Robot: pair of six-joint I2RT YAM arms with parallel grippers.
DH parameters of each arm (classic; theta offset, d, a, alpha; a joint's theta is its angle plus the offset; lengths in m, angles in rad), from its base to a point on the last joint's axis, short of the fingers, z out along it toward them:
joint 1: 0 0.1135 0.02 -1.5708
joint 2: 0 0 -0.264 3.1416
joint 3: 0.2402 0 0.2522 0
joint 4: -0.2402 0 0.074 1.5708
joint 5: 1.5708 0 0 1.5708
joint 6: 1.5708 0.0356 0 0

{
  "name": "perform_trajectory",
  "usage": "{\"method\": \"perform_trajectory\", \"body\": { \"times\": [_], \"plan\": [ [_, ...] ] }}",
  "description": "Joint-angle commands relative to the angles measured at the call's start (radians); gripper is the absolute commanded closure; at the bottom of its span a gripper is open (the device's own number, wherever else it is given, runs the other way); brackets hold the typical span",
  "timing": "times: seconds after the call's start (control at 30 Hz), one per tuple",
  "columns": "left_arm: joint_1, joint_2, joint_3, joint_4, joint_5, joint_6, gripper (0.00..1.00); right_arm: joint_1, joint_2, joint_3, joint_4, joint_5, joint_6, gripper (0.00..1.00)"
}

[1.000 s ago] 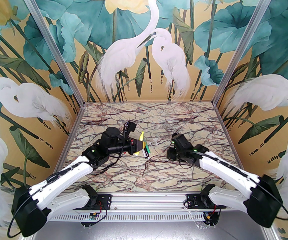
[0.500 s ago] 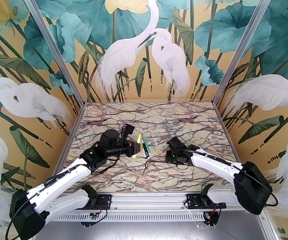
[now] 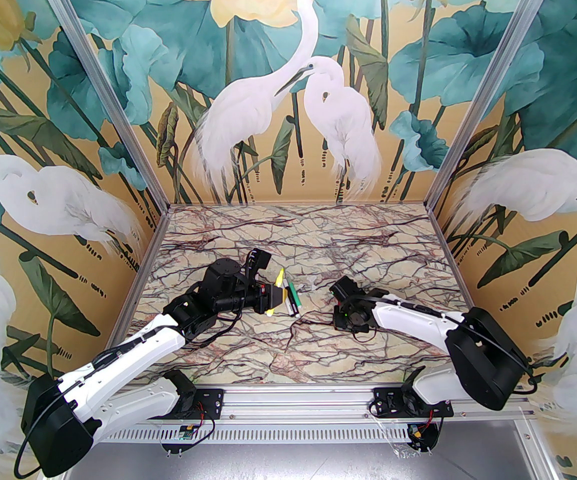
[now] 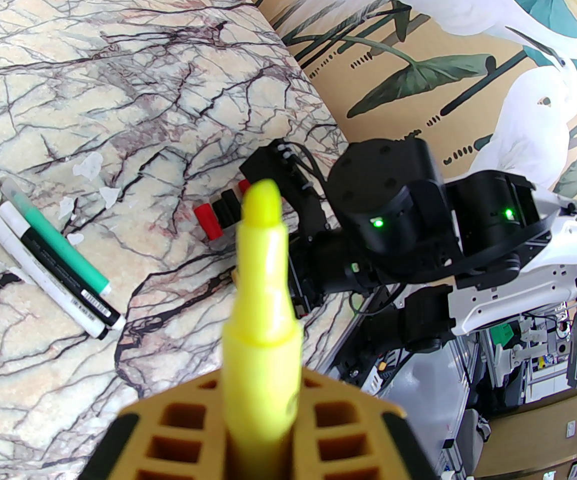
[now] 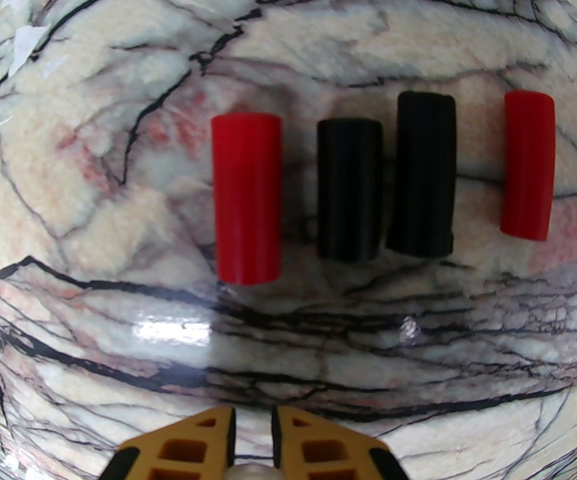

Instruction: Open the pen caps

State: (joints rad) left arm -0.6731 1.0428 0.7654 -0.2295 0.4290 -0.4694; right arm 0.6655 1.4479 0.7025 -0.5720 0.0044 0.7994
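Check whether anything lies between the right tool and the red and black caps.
Nothing visible does: bare marble-patterned table separates the right tool from the four stubby red and black plastic caps lying side by side.

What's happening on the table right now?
The left pincer is shut on a yellow pen, which points toward the right arm. The right pincer, fingers nearly together, hovers over a row of four loose pen caps on the marble table, two red and two black. Three more pens lie side by side nearby.
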Motion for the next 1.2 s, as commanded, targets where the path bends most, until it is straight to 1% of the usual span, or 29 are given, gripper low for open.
{"method": "perform_trajectory", "body": {
  "times": [0.0, 0.3, 0.43, 0.67, 0.97, 1.07, 1.17],
  "plan": [
    [0.007, 0.013, -0.011, 0.004, 0.009, 0.018, 0.95, -0.007, 0.020, 0.033, -0.011, 0.026, -0.018, 0.81],
    [0.007, 0.027, -0.018, 0.028, 0.024, 0.011, 0.95, -0.013, 0.073, 0.076, -0.037, 0.046, -0.048, 0.80],
    [0.008, 0.026, -0.015, 0.021, 0.024, 0.015, 0.95, -0.013, 0.087, 0.086, -0.040, 0.046, -0.052, 0.77],
    [0.007, 0.031, -0.014, 0.022, 0.024, 0.016, 0.95, -0.013, 0.088, 0.089, -0.050, 0.049, -0.052, 0.73],
    [0.008, 0.045, -0.008, 0.023, 0.026, 0.018, 0.95, -0.012, 0.073, 0.097, -0.059, 0.049, -0.055, 0.72],
    [0.008, 0.049, -0.013, 0.008, -0.015, 0.026, 0.95, -0.011, 0.053, 0.111, -0.077, 0.051, -0.059, 0.69],
    [0.007, 0.072, -0.018, -0.023, -0.084, 0.030, 0.96, -0.012, 0.021, 0.129, -0.102, 0.060, -0.064, 0.68]
  ]
}}
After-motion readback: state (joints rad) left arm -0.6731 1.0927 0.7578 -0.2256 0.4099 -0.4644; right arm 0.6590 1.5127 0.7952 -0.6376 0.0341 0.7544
